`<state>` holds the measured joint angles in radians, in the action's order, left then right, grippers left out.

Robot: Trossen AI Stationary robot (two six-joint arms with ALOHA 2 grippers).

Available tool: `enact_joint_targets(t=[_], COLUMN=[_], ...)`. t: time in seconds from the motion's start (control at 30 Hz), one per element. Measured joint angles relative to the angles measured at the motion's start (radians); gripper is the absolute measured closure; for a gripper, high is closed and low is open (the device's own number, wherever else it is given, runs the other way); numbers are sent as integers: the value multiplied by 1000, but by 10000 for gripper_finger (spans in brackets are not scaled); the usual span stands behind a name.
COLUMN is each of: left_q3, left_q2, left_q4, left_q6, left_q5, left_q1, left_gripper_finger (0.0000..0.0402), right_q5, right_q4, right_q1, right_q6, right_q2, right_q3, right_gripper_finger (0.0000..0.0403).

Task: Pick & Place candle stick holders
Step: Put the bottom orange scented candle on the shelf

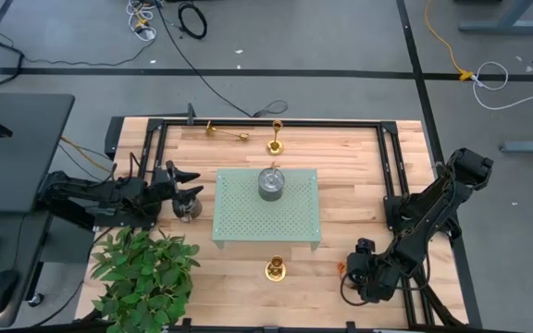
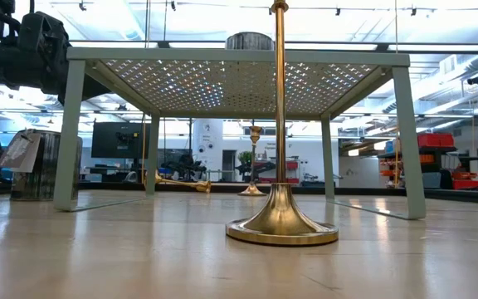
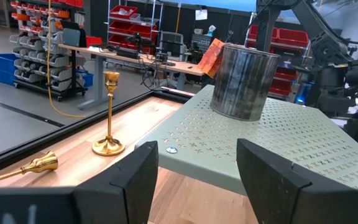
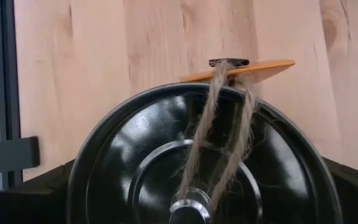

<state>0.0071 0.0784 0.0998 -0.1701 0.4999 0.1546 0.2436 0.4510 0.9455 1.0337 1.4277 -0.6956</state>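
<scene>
We see three gold candle holders on the wood tabletop [image 1: 359, 259]. One stands up near the front edge [image 1: 276, 268], abt the middle. One stands up near the back edge [image 1: 275, 141]. One lies on its side near the back edge [image 1: 225, 131], just beside the standing one and closer to the tabletop's left edge.

A pale green rack w/ holes [image 1: 266, 205] sits in the middle of the tabletop, between the front holder and the back ones. A gray metal can [image 1: 270, 182] stands on top of it.

The left tool [image 1: 181, 190] is by the rack's left side, near the tabletop's left edge. Its fingers [image 3: 135, 180] are spread partway w/ nothing between them. In the left wrist view the standing back holder [image 3: 109, 117] and the lying one [image 3: 23, 168] are both well apart from this tool, off toward the back edge.

The right tool [image 1: 361, 268] is near the front right corner. It is spread wide on a round black lid [image 4: 204, 162] w/ a twine loop [image 4: 219, 134]. The front holder is near it, toward the left.

A green plant [image 1: 142, 273] sits at the front left corner.
</scene>
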Motion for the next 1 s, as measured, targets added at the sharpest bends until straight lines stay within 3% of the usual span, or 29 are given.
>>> enact_joint_targets(t=[0.5, 0.67, 1.0], left_q3=[0, 0, 0], left_q2=[0, 0, 0], left_q4=[0, 0, 0], left_q6=[0, 0, 0], left_q5=[0, 0, 0], left_q1=[0, 0, 0], left_gripper_finger=[184, 184, 184], right_q5=[0, 24, 22], right_q4=[-141, -135, -137], right_q1=[0, 0, 0], right_q6=[-4, -88, -90], right_q2=[1, 1, 0], right_q3=[0, 0, 0], right_gripper_finger=[3, 3, 3])
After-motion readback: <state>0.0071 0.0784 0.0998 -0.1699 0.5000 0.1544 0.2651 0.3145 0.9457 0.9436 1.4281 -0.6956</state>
